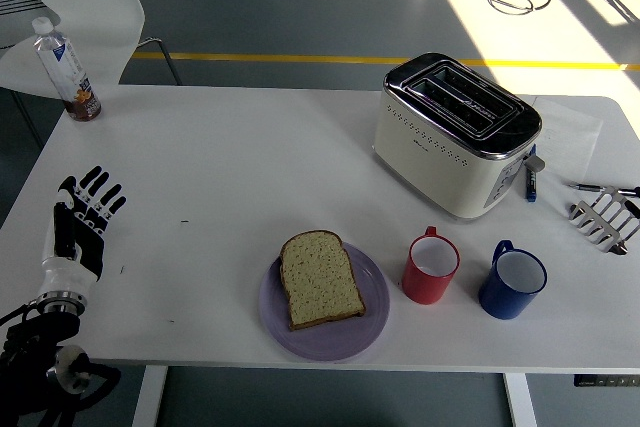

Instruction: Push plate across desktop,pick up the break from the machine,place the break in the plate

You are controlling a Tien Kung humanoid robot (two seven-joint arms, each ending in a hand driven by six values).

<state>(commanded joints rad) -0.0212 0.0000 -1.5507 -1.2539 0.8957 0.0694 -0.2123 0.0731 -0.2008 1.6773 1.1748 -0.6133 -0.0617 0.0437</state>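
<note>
A slice of bread [320, 278] lies flat on a purple plate [372, 325] near the front edge of the white table [230, 167], its rounded top pointing away from the robot. Just right of the plate stands a red mug [431, 267], and beside that a blue mug [512, 282], both upright and apparently empty, though their insides are only partly visible. Behind the mugs sits a cream and chrome toaster [455, 132], set at an angle, with its two slots showing no bread. At the table's left edge the left hand [80, 229] hovers with its fingers spread and pointing away, holding nothing, well apart from the plate. A plastic bottle [67, 70] stands upright at the far left corner. A small metal rack [605, 219] and a pen [601, 188] lie at the right edge.
</note>
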